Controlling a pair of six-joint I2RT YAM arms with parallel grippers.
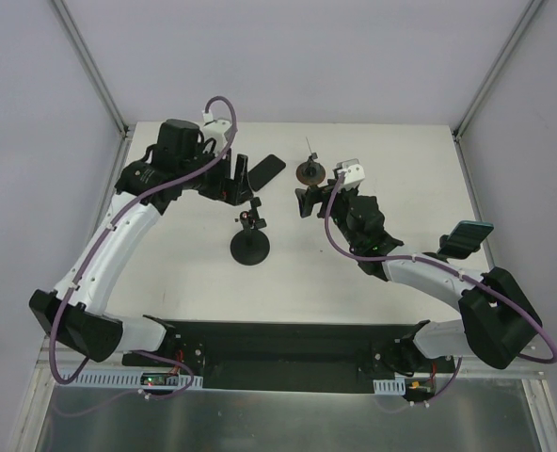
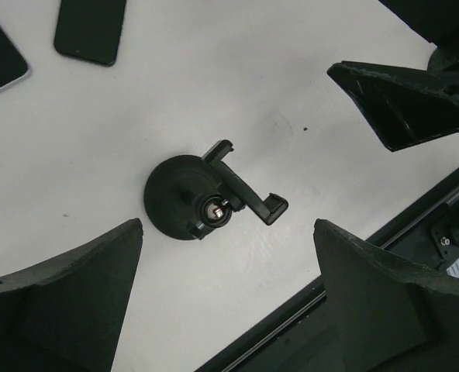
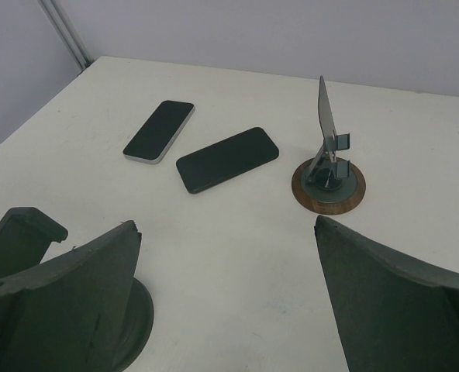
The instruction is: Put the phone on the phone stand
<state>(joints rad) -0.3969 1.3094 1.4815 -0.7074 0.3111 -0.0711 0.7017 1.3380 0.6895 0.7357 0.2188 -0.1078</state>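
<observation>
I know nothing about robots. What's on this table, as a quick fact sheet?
Phones: black phone and silver-edged phone, both flat on the table
Stands: black clamp stand, clamp empty; wood-based stand
Left gripper: open, holding nothing
Right gripper: open, holding nothing
Progress: neither phone picked up yet

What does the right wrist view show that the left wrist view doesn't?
Only the right wrist view shows the wooden-base stand with its thin upright plate. Only the left wrist view shows the black clamp stand whole, from above, clamp empty, plus the black rail at the table's edge. Both show the black phone and the silver-edged phone lying flat on the white table, cropped in the left wrist view.
</observation>
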